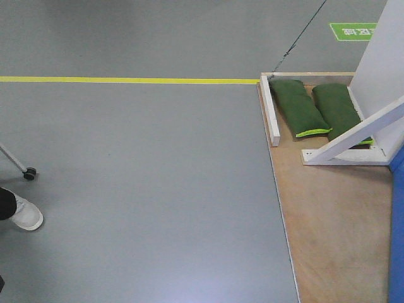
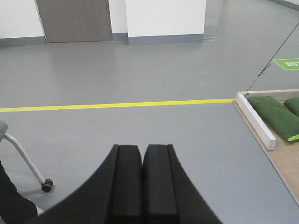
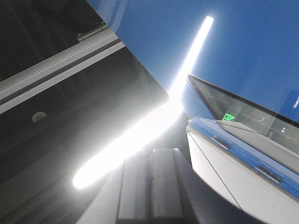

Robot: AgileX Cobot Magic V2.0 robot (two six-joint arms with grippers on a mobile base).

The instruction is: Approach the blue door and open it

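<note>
Grey floor, left tool closed, right tool closed — blue door at the right

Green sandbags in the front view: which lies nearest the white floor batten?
The left sandbag, beside the batten; the right sandbag lies by the diagonal brace.

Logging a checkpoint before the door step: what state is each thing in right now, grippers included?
left gripper, shut, nothing between the pads
right gripper, shut, holding nothing
blue door, handle not in view; open or shut cannot be told
green sandbags, lying flat side by side on the wooden base
grey door, shut
</note>
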